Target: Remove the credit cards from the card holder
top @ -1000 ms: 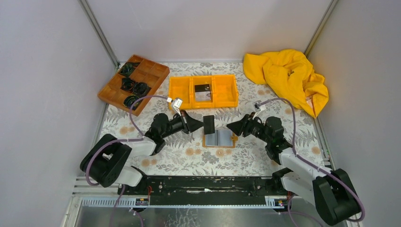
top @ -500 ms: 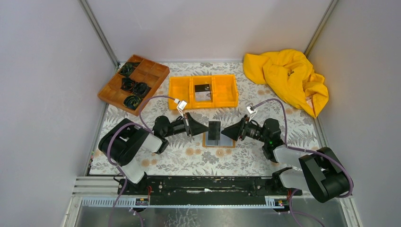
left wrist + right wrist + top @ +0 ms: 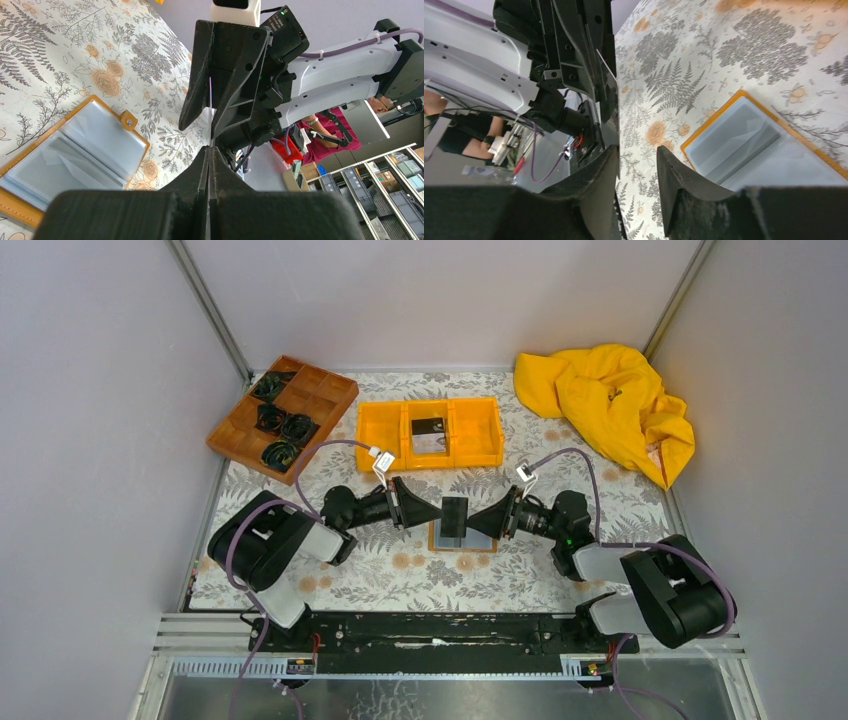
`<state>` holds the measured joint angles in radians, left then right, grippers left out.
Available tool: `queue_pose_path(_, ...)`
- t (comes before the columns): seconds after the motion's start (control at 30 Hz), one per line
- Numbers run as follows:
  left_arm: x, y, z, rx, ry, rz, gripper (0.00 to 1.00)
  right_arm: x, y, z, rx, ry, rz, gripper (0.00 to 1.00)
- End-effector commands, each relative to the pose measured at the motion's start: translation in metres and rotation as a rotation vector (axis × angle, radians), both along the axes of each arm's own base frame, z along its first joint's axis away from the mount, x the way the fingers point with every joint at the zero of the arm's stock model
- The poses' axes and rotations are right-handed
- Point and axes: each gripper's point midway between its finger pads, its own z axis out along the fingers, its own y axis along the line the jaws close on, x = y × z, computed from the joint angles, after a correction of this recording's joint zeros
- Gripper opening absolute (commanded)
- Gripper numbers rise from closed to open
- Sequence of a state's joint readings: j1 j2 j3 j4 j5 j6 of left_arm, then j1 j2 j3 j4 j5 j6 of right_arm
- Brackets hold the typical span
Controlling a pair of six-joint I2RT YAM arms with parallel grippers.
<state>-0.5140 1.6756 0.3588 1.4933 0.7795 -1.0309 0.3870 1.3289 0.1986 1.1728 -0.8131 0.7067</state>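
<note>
Left tool [image 3: 437, 512] is clenched on the black credit card [image 3: 453, 517], holding it above the open card holder [image 3: 482, 538] on the floral worktop [image 3: 400, 580]. The right tool [image 3: 470, 521] is at the card's opposite edge.
Left wrist view: the card holder lies pockets-up.
Right wrist view: the right tool's jaws are parted.

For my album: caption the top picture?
Left hand holds a black credit card above the card holder, right hand opposite.

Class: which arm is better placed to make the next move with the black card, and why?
Probably the right. The right gripper stands open around the black card that the shut left gripper holds above the open card holder; it need only close.
</note>
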Motion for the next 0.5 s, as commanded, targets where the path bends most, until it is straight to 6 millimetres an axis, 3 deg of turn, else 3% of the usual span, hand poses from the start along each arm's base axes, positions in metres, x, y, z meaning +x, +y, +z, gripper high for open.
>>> queue_pose_path(0.0,0.0033,0.001,0.0188,-0.049,-0.084,-0.002,0.0,-0.0092,0.0108,0.02,0.064,-0.066,0.085,0.38)
queue_pose_path(0.2,0.0043,0.0009,0.017,-0.045,-0.082,0.002,0.0,-0.0137,0.014,0.0244,0.105,-0.054,0.122,0.21)
queue_pose_path(0.37,0.0043,0.0004,0.0163,-0.044,-0.078,-0.004,0.0,-0.014,0.015,0.0234,0.107,-0.046,0.127,0.01)
queue_pose_path(0.47,0.0034,-0.0001,0.0161,-0.044,-0.078,-0.011,0.0,-0.0144,0.0151,0.0229,0.106,-0.042,0.13,0.0)
